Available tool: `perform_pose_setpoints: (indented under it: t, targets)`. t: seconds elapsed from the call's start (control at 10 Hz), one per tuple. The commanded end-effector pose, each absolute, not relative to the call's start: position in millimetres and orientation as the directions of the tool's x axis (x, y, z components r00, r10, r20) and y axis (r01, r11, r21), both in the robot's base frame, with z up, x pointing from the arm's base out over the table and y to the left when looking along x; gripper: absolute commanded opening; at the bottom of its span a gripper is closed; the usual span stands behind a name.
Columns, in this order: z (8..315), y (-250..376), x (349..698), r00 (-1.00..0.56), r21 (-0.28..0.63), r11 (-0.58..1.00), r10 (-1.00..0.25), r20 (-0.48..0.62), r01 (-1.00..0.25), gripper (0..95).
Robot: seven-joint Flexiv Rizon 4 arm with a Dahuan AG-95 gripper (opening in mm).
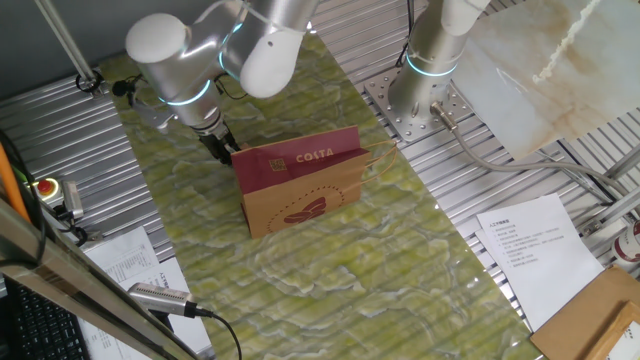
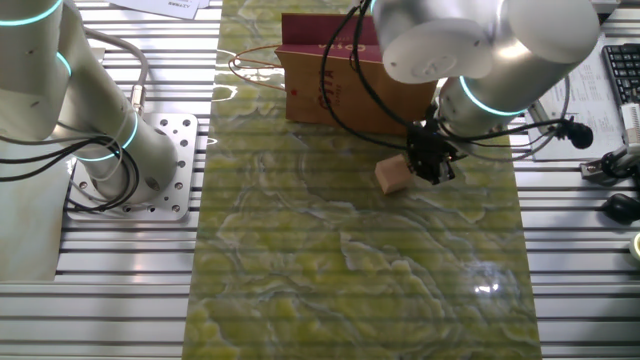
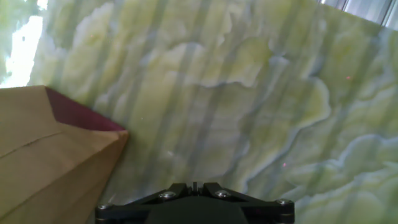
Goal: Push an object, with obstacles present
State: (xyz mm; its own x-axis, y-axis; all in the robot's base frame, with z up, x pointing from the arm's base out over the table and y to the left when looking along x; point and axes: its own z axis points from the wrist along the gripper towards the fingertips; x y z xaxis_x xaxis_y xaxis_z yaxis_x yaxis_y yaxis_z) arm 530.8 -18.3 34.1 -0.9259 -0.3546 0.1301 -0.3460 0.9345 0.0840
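Note:
The object, a small light-tan wooden cube (image 2: 393,175), lies on the green marbled mat just in front of the obstacle, a brown paper bag (image 2: 340,90) with a maroon COSTA band. My gripper (image 2: 432,163) stands low over the mat right beside the cube, on its right in the other fixed view, with its dark fingers together and nothing held. In the one fixed view the gripper (image 1: 222,150) sits behind the bag (image 1: 300,185), which hides the cube. The hand view shows the gripper (image 3: 194,185), the bag's side (image 3: 50,162) at lower left and bare mat ahead, no cube.
A second arm's base (image 2: 110,140) is bolted to a plate left of the mat (image 2: 350,280). Printed papers (image 1: 530,245) and cardboard (image 1: 600,320) lie on the slatted table. A keyboard (image 2: 622,70) and cables lie past the mat's right edge.

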Motion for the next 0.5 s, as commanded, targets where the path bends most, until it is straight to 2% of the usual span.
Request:
perform_pose_setpoints:
  t: [0.1,0.5]
  targets:
    - [34.0,-18.4,530.7,-0.925,0.078,0.936,-0.352,0.142,-0.344,0.0]
    - [33.8,-19.5,524.7,-0.923,0.059,0.938,-0.347,0.169,-0.342,0.0]
